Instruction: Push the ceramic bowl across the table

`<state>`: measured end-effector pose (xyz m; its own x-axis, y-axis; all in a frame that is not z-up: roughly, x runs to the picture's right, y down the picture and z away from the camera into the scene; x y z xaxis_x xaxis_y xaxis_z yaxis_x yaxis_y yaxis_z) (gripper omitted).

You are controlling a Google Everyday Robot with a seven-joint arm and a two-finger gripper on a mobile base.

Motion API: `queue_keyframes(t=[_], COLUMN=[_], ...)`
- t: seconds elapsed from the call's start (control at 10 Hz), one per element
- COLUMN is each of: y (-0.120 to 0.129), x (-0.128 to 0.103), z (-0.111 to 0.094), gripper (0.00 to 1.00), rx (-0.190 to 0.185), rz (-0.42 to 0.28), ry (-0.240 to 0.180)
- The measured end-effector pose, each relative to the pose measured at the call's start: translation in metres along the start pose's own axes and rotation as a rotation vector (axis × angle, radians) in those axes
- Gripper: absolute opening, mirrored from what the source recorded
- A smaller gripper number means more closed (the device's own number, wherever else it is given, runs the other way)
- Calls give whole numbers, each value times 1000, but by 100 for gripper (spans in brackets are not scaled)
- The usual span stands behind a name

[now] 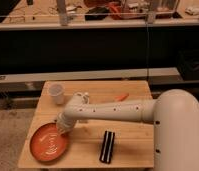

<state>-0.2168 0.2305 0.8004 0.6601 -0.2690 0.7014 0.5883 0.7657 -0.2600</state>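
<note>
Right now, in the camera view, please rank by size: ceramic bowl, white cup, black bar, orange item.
Largest: ceramic bowl, gripper at its far rim
black bar
white cup (nearly alike, bar nearer camera)
orange item

White cup [56,93] upright, back left; small orange object [122,96], back right; black oblong block [108,146] flat, front centre.
</note>
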Motion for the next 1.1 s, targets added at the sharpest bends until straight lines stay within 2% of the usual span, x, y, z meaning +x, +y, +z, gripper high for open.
queue_keyframes(t=[1.1], y=[-16], x=[19], z=[7], gripper=[1], rx=[8], rz=[48], ry=[-9])
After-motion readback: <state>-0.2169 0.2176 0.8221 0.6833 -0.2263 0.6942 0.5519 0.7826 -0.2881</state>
